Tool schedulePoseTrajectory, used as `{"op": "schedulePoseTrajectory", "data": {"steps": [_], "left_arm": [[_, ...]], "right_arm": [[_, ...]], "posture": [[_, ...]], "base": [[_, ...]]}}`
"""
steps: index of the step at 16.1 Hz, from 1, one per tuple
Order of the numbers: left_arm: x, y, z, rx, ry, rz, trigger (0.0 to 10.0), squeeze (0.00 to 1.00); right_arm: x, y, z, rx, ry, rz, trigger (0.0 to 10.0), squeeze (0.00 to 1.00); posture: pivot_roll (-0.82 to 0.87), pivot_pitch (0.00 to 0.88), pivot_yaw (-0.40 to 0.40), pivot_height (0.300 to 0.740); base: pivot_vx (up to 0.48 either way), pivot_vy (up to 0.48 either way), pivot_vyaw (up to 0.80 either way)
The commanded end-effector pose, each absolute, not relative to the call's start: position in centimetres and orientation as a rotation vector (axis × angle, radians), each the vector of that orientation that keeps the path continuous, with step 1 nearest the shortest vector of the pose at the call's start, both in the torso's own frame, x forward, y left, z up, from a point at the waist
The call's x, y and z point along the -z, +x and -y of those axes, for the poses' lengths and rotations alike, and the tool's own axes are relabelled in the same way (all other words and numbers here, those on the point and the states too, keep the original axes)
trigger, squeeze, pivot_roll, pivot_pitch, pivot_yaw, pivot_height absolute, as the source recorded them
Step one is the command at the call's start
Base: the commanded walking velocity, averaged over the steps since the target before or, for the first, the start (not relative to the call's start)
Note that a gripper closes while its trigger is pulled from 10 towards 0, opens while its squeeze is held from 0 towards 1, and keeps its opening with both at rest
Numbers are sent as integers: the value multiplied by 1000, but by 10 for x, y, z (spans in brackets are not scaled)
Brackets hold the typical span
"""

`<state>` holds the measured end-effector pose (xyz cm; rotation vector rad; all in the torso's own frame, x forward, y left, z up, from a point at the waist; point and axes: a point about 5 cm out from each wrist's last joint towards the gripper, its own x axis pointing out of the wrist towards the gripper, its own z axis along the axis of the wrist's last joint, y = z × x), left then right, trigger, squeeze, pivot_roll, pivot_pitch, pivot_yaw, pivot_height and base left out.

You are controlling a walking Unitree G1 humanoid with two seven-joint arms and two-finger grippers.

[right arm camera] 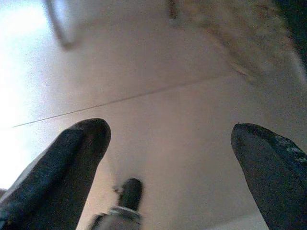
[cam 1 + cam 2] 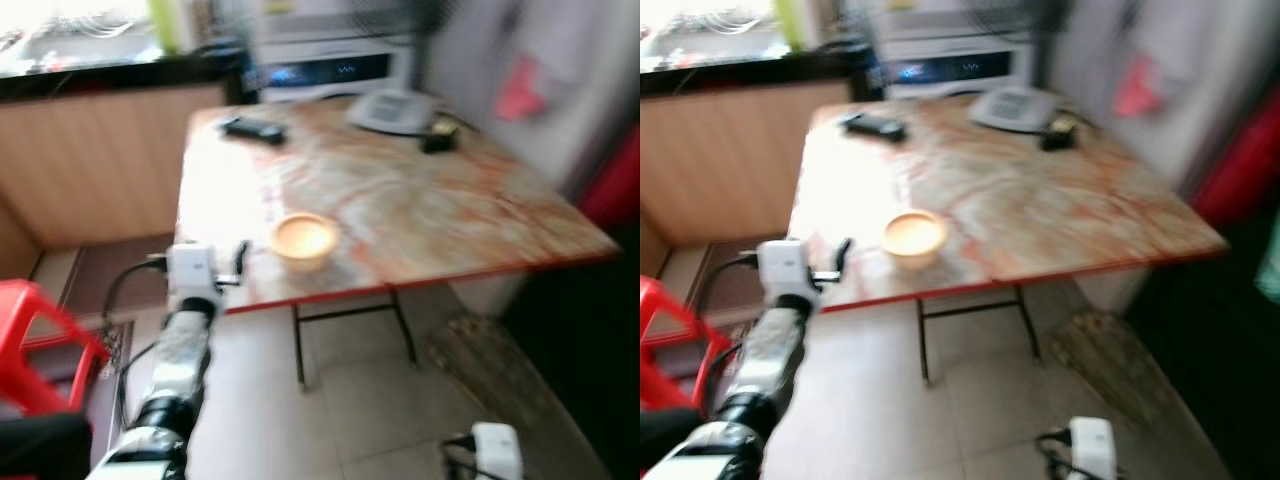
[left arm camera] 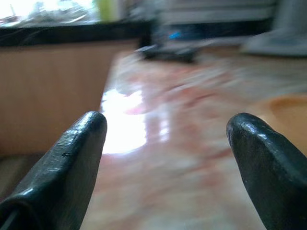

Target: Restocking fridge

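All views are blurred. My left gripper [image 2: 238, 262] is raised at the near left edge of a marble-patterned table [image 2: 420, 200], open with nothing between its fingers [image 3: 72, 158]. A shallow tan bowl [image 2: 303, 238] sits on the table just right of it, apart from it, and its rim [image 3: 288, 108] shows beside one finger in the left wrist view. My right gripper [image 1: 170, 134] hangs low over the tiled floor [image 1: 158, 57], also open and holding nothing. At the back right stands a tall grey-white front [image 2: 530, 70] with a red patch, possibly a fridge.
On the table's far side lie a black remote [image 2: 255, 130], a flat white object [image 2: 392, 110] and a small dark item [image 2: 437, 140]. A microwave [image 2: 330, 65] stands behind. A red stool [image 2: 35, 340] is at the left, a mat [image 2: 480, 360] under the table's right.
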<state>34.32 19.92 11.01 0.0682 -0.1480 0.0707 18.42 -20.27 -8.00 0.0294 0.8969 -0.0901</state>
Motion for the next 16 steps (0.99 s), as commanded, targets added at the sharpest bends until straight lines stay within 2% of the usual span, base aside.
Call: {"op": "schedulePoseTrajectory", "data": {"steps": [1,7,9,11,16], "left_arm": [[-110,343,-200,-83,52,147,10000,0],[-120,346,-198,-71,53,186,10000,0],[-122,347,-197,-66,53,195,10000,0],[-124,347,-194,-56,48,204,10000,0],[-125,344,-189,-52,33,235,10000,0]], "right_arm": [[81,183,202,99,42,-904,10000,0],[81,182,202,108,68,-904,10000,0],[82,182,201,106,71,-904,10000,0],[81,182,201,102,68,-898,10000,0],[81,182,200,90,67,-900,10000,0]], "posture": [[38,0,5,740],[38,0,8,740],[34,0,12,740],[34,0,14,740],[42,0,12,740]], "base": [[281,0,0],[282,0,0],[294,0,-800],[298,0,0],[0,0,0]]}}
